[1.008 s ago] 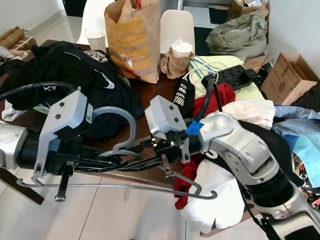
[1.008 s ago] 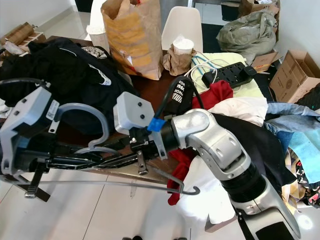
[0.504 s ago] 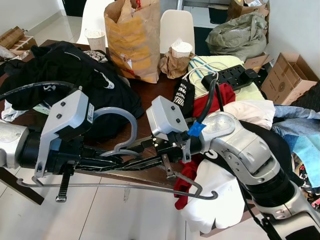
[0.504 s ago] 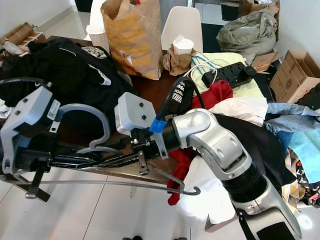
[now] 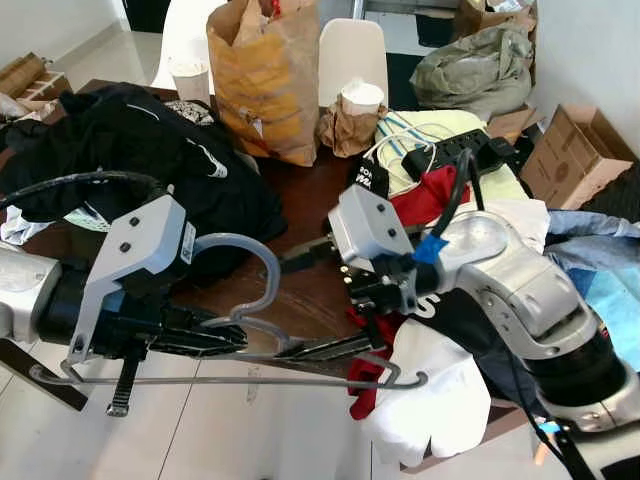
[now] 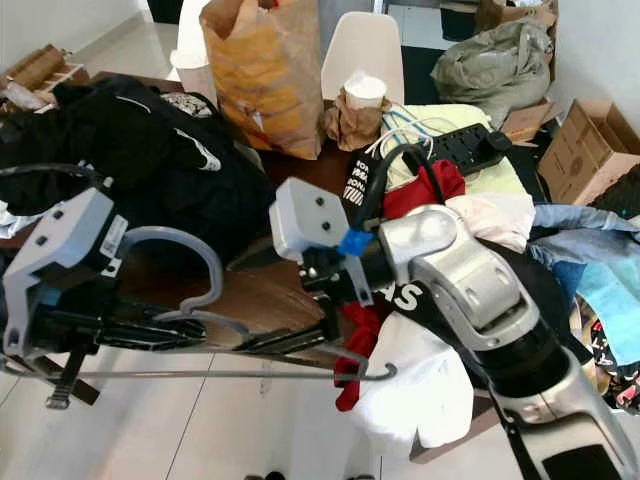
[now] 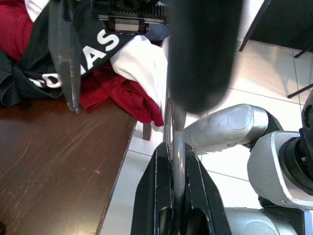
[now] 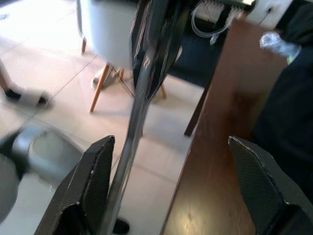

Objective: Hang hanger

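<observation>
Cluttered table [image 5: 300,185] edge: hanger [image 5: 230,378] bar level, hook up; left gripper [image 7: 177,161] jaws clamp it, right gripper [image 8: 166,191] jaws wide.

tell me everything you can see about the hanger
The hanger is thin grey metal with a large curved hook rising from a long straight bottom bar with upturned ends. It lies roughly level over the front edge of the brown table. The left gripper is shut on it near the neck; the right gripper stands open around the bar.
</observation>
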Robot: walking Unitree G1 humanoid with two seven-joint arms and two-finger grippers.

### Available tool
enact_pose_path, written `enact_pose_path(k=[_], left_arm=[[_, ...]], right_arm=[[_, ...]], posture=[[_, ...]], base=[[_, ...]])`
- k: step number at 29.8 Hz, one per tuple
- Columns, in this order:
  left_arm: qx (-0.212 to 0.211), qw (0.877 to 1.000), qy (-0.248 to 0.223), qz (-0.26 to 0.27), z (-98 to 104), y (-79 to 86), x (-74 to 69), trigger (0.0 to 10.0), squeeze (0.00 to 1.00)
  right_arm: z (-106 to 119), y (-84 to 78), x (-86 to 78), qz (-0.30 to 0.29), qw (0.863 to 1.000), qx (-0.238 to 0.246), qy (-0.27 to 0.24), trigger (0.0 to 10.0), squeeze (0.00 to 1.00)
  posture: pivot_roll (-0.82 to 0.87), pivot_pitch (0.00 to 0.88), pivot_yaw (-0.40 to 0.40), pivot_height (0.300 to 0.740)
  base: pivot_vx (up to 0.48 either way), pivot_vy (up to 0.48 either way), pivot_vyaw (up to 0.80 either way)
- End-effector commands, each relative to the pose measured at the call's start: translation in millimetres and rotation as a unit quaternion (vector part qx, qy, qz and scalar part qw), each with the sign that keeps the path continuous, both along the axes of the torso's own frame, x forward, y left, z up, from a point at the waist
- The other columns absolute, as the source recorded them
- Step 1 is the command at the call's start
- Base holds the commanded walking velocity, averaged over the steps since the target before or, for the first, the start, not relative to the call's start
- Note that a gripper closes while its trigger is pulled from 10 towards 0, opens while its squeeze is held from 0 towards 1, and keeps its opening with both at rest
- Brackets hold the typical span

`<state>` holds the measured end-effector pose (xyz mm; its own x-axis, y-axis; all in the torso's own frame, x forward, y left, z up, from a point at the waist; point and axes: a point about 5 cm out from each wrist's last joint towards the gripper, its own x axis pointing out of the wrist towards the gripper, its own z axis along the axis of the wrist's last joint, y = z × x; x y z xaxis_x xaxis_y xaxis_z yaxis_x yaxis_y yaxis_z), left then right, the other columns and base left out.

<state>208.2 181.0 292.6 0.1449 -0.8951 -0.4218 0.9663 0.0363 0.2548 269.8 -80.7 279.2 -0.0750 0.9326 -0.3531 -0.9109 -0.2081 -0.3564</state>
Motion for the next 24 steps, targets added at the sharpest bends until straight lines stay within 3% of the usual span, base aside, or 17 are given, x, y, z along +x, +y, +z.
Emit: enact_pose_path(k=[1,2,3,6,8,13,14,15,16,24], left_arm=[[0.016,1.000,-0.004,0.001,2,3.4,-2.3,10.0,0.00],[0.016,1.000,-0.004,0.001,2,3.4,-2.3,10.0,0.00],[0.018,1.000,-0.004,0.003,2,4.2,-2.5,10.0,0.00],[0.018,1.000,-0.004,0.003,2,4.2,-2.5,10.0,0.00],[0.023,1.000,-0.009,0.010,1,5.8,-1.3,10.0,0.00],[0.024,0.999,-0.015,0.017,1,5.6,0.6,10.0,0.00],[0.027,0.999,-0.017,0.019,0,6.1,1.3,10.0,0.00],[0.027,0.999,-0.017,0.019,0,6.1,1.3,10.0,0.00],[0.030,0.999,-0.018,0.021,0,6.5,1.8,10.0,0.00],[0.030,0.999,-0.027,0.029,1,7.5,5.1,10.0,0.00]], right_arm=[[-9,-11.4,-0.7,0.008,0.999,-0.046,0.006,10.0,0.16],[-9,-11.4,-0.7,0.008,0.999,-0.046,0.006,10.0,0.16],[-11,-20.4,-3.3,0.019,0.997,-0.070,0.017,10.0,0.00],[-11,-20.4,-3.3,0.019,0.997,-0.070,0.017,10.0,0.00],[-13,-25.5,-7.3,0.027,0.994,-0.098,0.027,10.0,0.00],[-17,-20.8,-5.0,0.004,0.994,-0.105,0.021,10.0,0.00],[-18,-19.9,-3.9,-0.003,0.994,-0.106,0.022,2.3,0.00],[-18,-19.9,-3.9,-0.003,0.994,-0.106,0.022,2.3,0.00],[-18,-19.5,-3.2,-0.006,0.994,-0.106,0.023,0.0,0.00],[-19,-17.3,-6.0,0.006,0.994,-0.100,0.034,0.0,0.00]], posture=[[-0.01,0.170,-0.022,0.740],[-0.01,0.170,-0.022,0.740],[-0.01,0.170,-0.022,0.740],[-0.01,0.170,-0.022,0.740],[-0.01,0.170,-0.024,0.740],[-0.01,0.169,-0.022,0.740],[-0.01,0.171,-0.021,0.740],[-0.01,0.171,-0.021,0.740],[-0.01,0.171,-0.021,0.740],[-0.02,0.171,-0.024,0.740]], base=[[0.000,0.000,0.00],[0.000,0.000,0.00],[0.000,0.000,0.00],[0.000,0.000,0.00],[0.000,0.000,0.00],[0.000,0.000,0.00],[0.000,0.000,0.00],[0.000,0.000,0.00],[0.000,0.000,0.00],[0.000,0.000,0.00]])
